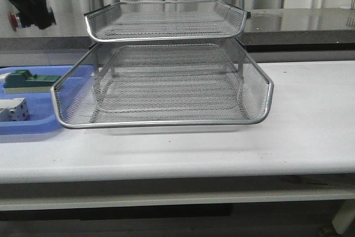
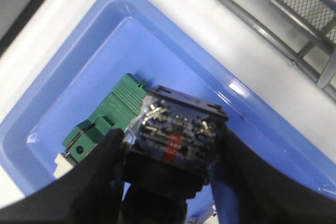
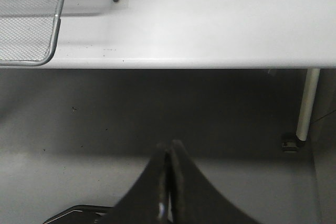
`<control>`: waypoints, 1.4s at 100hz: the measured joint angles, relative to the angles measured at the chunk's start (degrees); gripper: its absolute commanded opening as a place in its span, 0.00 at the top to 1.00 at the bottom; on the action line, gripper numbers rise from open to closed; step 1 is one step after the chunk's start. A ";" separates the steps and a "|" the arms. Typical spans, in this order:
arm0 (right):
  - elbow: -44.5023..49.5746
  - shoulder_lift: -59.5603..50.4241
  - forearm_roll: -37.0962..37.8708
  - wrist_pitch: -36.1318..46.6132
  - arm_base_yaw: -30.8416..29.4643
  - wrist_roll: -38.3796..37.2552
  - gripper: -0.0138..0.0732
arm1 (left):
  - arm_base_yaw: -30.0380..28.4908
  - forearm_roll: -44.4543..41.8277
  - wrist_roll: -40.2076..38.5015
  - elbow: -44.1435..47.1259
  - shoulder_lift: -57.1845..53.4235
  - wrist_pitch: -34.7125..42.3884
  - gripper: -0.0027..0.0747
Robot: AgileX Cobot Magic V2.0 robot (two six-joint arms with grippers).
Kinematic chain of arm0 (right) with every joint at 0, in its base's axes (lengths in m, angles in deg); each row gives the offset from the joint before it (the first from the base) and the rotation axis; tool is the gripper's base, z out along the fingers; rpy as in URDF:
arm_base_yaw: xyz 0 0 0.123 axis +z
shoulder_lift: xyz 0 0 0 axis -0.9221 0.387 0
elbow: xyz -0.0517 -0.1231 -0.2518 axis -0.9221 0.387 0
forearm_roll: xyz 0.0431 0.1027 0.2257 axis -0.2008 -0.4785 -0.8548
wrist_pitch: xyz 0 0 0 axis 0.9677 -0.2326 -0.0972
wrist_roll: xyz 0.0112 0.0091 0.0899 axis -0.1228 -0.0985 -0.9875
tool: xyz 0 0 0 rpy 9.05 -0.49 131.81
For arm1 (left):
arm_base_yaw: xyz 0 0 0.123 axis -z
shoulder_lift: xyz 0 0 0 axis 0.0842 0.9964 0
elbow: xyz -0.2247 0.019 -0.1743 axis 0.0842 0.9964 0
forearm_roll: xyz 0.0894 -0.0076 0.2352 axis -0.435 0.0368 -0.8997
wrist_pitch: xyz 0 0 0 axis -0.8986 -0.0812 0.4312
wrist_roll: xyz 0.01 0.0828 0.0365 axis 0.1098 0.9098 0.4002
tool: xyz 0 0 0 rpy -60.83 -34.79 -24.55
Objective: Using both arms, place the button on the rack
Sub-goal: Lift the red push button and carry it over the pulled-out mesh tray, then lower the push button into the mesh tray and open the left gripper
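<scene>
My left gripper point(image 2: 170, 140) is shut on the button point(image 2: 178, 129), its black block body with silver terminals facing the camera. It holds the button in the air above the blue tray. In the front view the left gripper point(image 1: 33, 6) is high at the far left, left of the rack's upper tier, with the red cap point(image 1: 13, 20) just showing. The silver wire-mesh rack point(image 1: 166, 121) stands in the middle of the table; its edge shows in the left wrist view point(image 2: 262, 24) and right wrist view point(image 3: 55, 35). My right gripper point(image 3: 169, 148) is shut and empty, out beyond the table's front edge above the floor.
A flat blue plastic tray point(image 1: 33, 129) lies left of the rack and holds a green block component point(image 1: 30, 80) and a white boxy component point(image 1: 14, 109). In the left wrist view the green block point(image 2: 110, 114) lies under the held button. A table leg point(image 3: 307, 103) stands at the right.
</scene>
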 measured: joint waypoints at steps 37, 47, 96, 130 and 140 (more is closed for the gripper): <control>0.00 0.00 0.00 0.00 0.00 0.00 0.92 | 3.93 -0.10 -1.53 13.32 -17.74 -0.39 0.99; 0.00 0.00 0.00 0.00 0.00 0.00 0.92 | 6.80 0.13 -1.53 17.80 -22.06 -0.41 0.99; 0.00 0.00 0.00 0.00 0.00 0.00 0.92 | 26.16 2.78 -1.53 27.38 -26.56 -0.52 0.99; 0.00 0.00 0.00 0.00 0.00 0.00 0.92 | 32.22 3.13 -1.53 32.81 -24.88 -0.41 0.99; 0.00 0.00 0.00 0.00 0.00 0.00 0.92 | 32.22 3.13 -1.53 32.81 -22.37 -0.07 0.99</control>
